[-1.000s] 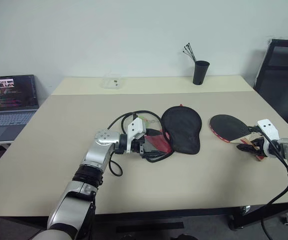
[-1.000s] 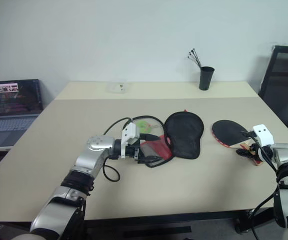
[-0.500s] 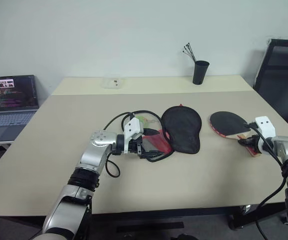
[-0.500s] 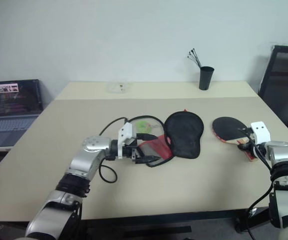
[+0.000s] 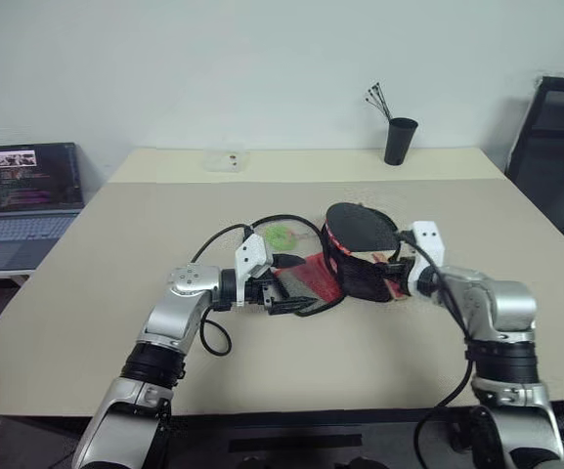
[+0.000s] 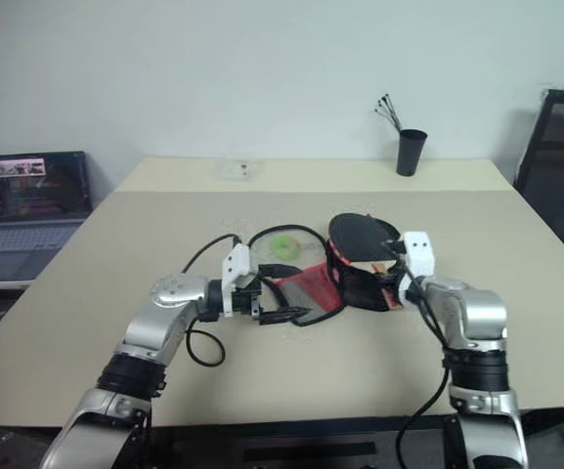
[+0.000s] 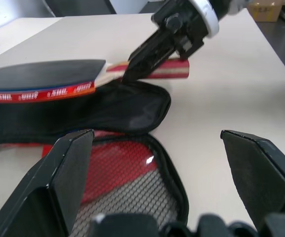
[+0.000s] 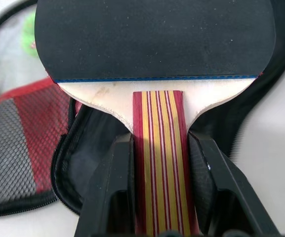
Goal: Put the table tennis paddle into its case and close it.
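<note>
Here the right gripper (image 8: 159,217) was clamped on the striped handle of the table tennis paddle (image 8: 154,42), one black finger (image 8: 110,192) pressed against each side of it. It held the paddle flat, just above the case (image 5: 355,269), the black face over the case's black round half. The case lay unzipped on the table (image 5: 96,283) with its two halves spread apart; the red and black mesh half (image 7: 127,185) lay on the side towards the left gripper (image 5: 280,295). That gripper was low at the mesh half with its jaws spread wide, holding nothing; whether a fingertip touched the fabric I could not tell. A small green lump (image 5: 281,235) lay just behind the mesh, inside the black rim of the mesh half. Well behind the case, near the table's far edge, stood a black cup (image 5: 398,141). Off the table, far to the case's left, sat an open laptop (image 5: 22,191).
</note>
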Controlling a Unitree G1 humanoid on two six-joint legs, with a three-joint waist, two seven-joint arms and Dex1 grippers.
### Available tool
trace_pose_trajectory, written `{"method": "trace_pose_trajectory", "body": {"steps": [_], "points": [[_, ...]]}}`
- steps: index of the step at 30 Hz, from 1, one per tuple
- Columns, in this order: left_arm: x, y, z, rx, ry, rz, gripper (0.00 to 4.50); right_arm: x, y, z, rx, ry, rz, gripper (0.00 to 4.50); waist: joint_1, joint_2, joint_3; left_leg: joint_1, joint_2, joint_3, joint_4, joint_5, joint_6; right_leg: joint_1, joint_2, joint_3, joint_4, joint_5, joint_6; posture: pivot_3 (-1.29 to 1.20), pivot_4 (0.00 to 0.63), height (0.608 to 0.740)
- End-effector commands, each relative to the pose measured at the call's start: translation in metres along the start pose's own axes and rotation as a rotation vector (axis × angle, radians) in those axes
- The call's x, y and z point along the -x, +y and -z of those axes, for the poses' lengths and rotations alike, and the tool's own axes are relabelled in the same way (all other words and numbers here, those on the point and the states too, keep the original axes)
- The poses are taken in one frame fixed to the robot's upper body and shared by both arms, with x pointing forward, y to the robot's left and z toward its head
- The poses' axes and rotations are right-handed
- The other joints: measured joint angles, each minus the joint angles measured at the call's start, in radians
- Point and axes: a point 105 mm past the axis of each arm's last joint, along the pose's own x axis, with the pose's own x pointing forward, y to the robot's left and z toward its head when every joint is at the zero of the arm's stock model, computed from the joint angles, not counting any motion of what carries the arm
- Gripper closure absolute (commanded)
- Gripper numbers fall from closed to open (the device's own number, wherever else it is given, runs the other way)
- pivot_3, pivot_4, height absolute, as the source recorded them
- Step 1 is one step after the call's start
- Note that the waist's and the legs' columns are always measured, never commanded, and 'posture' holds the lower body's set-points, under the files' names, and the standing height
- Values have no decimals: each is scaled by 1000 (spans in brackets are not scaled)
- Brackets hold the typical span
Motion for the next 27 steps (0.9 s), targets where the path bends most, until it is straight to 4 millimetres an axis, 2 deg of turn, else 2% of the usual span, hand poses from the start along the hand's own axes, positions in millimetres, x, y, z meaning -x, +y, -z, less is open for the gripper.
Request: {"method": "trace_pose_trajectory", "body": {"steps": [1, 7, 17, 27], "points": [[2, 4, -12, -42, -31, -17, 0, -1, -7, -19, 20, -95, 65, 3411, 0, 0, 0, 0, 0, 0, 0, 0, 0, 0, -1, 0, 0, 0, 0, 0, 150, 740], [6, 5, -6, -37, -19, -34, 0, -16, -9, -24, 24, -112, 102, 3411, -8, 0, 0, 0, 0, 0, 0, 0, 0, 0, 2, 0, 0, 0, 0, 0, 150, 740], [8, 4, 2, -29, -14, -44, 0, -39, 6, -33, 37, -133, 91, 3411, -14, 0, 0, 1, 2, 1, -1, 0, 0, -2, 5, 2, 1, 0, 0, 0, 150, 740], [7, 4, -1, -35, -18, -51, 0, -47, -7, -23, 45, -106, 159, 3411, -13, 0, 0, -3, 2, 2, -1, 0, 0, -6, 5, 2, 1, 0, 0, 0, 150, 740]]}}
